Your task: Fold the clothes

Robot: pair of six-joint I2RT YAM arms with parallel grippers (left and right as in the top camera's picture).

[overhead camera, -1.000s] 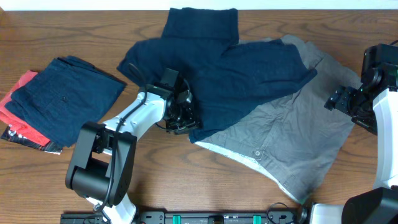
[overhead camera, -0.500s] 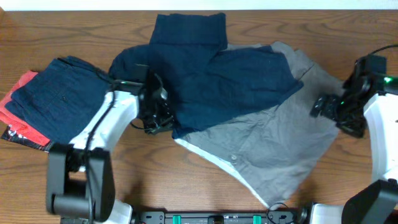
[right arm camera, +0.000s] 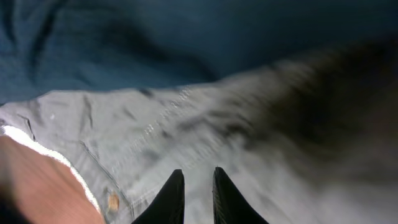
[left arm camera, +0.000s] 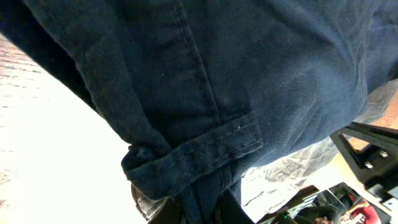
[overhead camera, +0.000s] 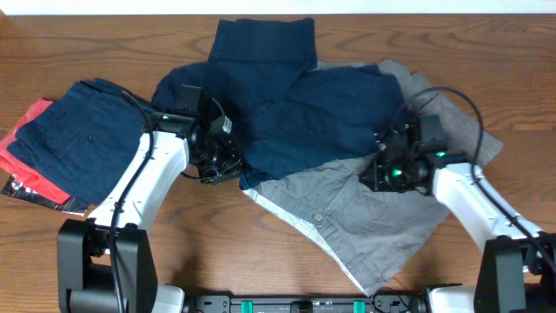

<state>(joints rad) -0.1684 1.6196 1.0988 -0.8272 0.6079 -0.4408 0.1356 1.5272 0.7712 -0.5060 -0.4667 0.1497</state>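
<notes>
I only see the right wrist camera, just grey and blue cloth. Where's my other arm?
Observer: The left gripper is at the left edge of the big navy garment, and seems to be pinching its hem.
Operator: Is anything folded already?
Observer: Yes, a folded navy garment sits at the left end of the table.
Operator: Just that one?
Observer: A red garment lies under it, sticking out on the left.
</notes>
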